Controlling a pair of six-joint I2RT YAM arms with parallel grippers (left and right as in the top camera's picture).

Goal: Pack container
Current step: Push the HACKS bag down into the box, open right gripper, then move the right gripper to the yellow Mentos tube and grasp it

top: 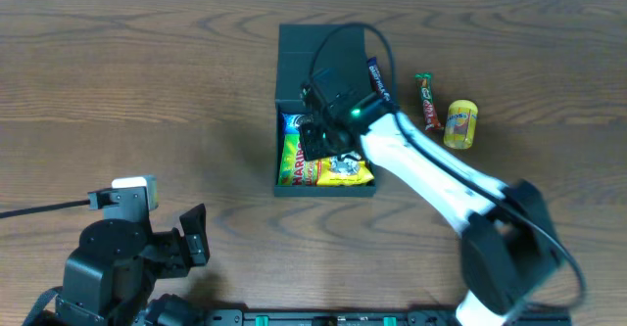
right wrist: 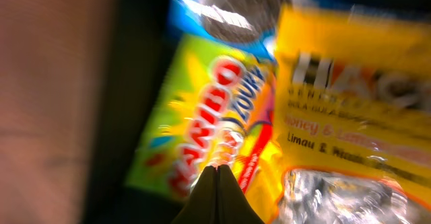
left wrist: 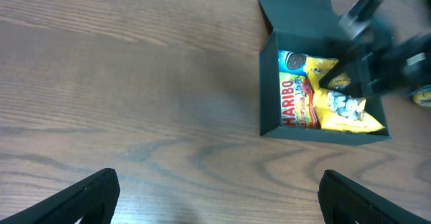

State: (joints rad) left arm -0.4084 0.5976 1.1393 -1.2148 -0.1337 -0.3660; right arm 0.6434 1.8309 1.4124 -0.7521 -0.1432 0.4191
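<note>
The black container sits mid-table, its flap lid folded open toward the back. Inside lie a green-yellow Haribo packet, a yellow sweets packet and a blue biscuit packet. My right gripper hangs over the box interior, shut with nothing between its fingers. In the right wrist view its tips hover just above the Haribo packet, beside the yellow packet. My left gripper stands open over bare wood at the front left, well away from the container.
To the right of the box lie a red candy bar and a small yellow can. A dark blue bar rests by the box's right rear edge. The left arm's wrist and gripper fill the front-left corner.
</note>
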